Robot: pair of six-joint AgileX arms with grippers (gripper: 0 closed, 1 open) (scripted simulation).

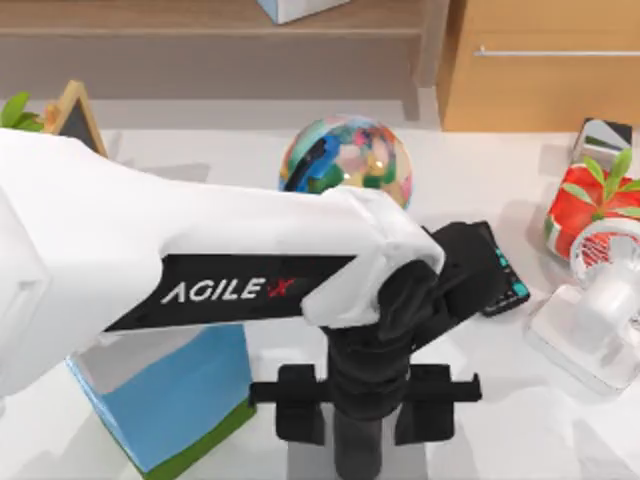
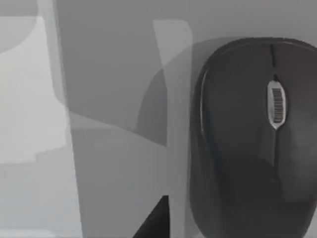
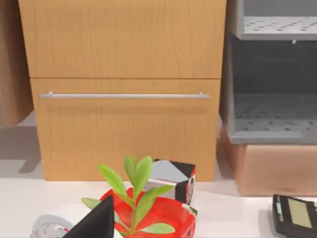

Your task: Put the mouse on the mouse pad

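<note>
Mouse (image 2: 247, 148) count: one. Pad (image 2: 114, 173) count: one, grey with stripes. The mouse lies flat on the pad, right under the left gripper (image 1: 362, 415). Its long side runs the same way as the stripes. The end with the little wheel is farther from the dark fingertip (image 2: 156, 223) than the round back end is. The gripper hangs over the pad with its two fingers spread wide, holding nothing. The mouse sits just beside that fingertip, not touching it. One globe (image 1: 350, 150) stands beyond the gripper, and one calculator (image 1: 500, 275) lies to its right. The right arm rests idle near one plant (image 3: 136, 198).
</note>
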